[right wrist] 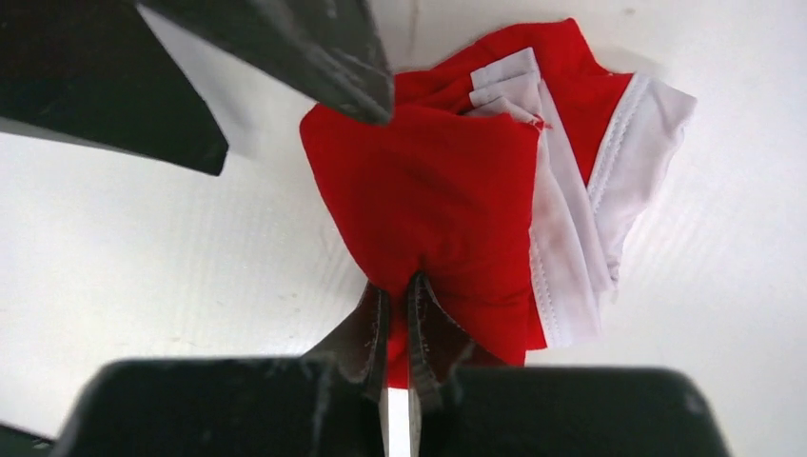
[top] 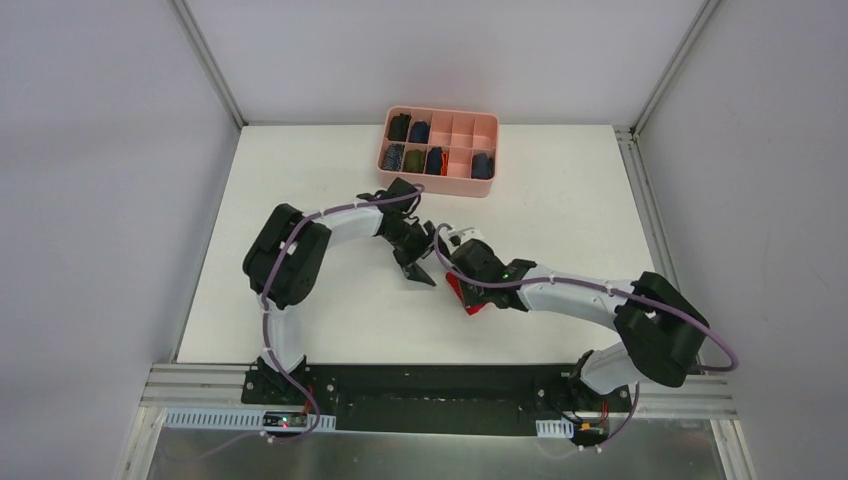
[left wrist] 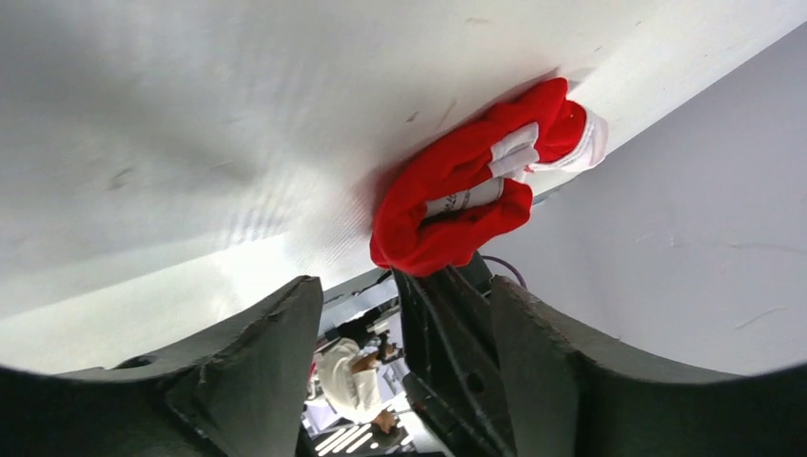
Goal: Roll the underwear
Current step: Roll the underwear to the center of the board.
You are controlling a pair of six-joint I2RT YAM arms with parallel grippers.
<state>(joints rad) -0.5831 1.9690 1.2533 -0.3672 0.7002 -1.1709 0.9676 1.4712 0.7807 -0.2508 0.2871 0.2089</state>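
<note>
The underwear (top: 472, 300) is a bunched, partly rolled red bundle with white band edges, lying on the white table near its middle. In the right wrist view the underwear (right wrist: 447, 190) fills the centre, and my right gripper (right wrist: 398, 290) is shut on a fold of its near red edge. My right gripper (top: 460, 284) sits right over the bundle in the top view. My left gripper (top: 413, 264) stands just left of it, open and holding nothing. In the left wrist view the underwear (left wrist: 466, 190) lies beyond my left gripper (left wrist: 404, 286), apart from its fingers.
A pink compartment box (top: 486, 187) stands at the table's far edge, with several dark rolled garments (top: 415, 158) in its left cells. Grey walls close in the table on three sides. The left gripper's dark fingers (right wrist: 285, 48) hang over the table at the top left of the right wrist view.
</note>
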